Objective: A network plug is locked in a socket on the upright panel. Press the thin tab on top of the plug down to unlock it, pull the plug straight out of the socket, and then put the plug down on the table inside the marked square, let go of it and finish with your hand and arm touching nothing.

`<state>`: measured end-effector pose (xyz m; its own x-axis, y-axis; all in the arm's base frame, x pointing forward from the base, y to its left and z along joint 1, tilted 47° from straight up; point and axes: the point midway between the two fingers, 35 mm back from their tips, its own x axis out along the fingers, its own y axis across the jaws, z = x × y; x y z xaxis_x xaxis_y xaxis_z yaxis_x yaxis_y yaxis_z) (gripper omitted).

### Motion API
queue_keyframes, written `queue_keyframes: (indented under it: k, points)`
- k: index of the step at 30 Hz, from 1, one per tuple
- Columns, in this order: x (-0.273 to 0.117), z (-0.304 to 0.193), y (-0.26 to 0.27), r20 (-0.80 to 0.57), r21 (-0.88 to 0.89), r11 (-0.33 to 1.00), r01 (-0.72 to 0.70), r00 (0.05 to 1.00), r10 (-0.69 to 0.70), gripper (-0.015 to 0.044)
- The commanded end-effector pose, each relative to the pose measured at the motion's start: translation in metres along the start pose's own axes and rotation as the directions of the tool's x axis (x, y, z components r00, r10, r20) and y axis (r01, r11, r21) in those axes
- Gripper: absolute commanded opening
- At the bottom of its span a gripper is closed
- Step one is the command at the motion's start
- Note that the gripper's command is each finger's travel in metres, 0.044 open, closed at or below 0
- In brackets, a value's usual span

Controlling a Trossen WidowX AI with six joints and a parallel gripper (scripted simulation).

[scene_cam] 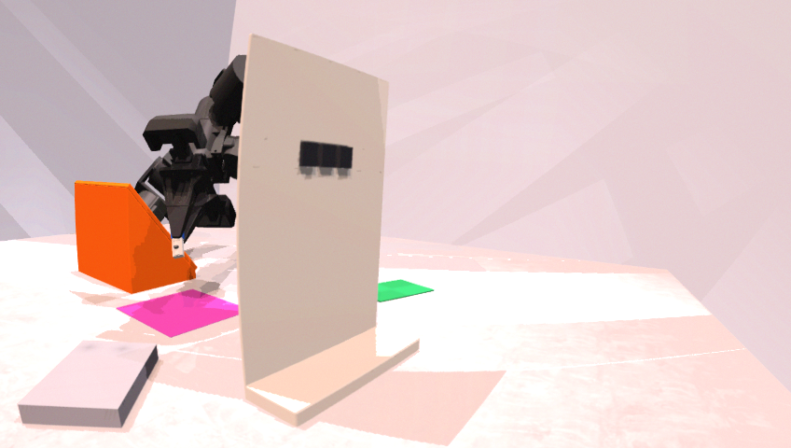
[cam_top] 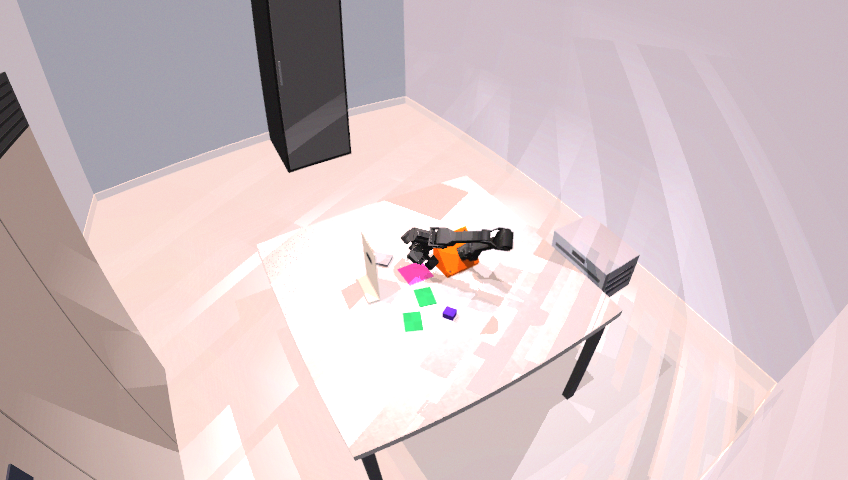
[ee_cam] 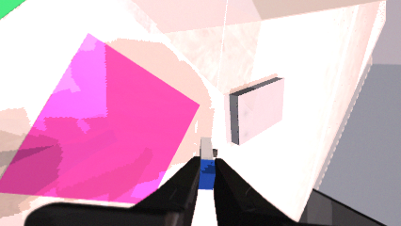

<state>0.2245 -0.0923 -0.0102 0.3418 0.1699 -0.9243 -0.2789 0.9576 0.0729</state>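
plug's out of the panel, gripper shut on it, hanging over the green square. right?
Not green. The gripper is shut on the plug, out of the panel, but it hangs by the edge of the magenta square. The wrist view shows it; the exterior view agrees.

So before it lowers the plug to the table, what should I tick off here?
1. Plug out of the panel: ok.
2. Pincer shut on the plug: ok.
3. Plug over the pink square: not ok, wrist view shows it just beside the square's edge.
4. Plug off the table: ok.
5. Arm apart from the orange wedge: cannot tell.
6. Grey slab outside the square: ok.
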Motion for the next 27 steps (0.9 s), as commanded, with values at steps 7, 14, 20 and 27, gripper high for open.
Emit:
queue_keyframes:
  k: [7,14,20,27]
  points:
    - [-0.005,-0.007,0.015,-0.071,0.036,0.997,-0.072,0.995,0.074,0.0000]
    - [0.003,-0.007,0.021,-0.072,0.036,0.997,-0.072,0.995,0.074,0.0000]
    - [0.011,-0.007,0.026,-0.072,0.036,0.997,-0.072,0.995,0.074,0.0000]
    - [0.019,-0.007,0.033,-0.071,0.036,0.997,-0.072,0.995,0.074,0.0000]
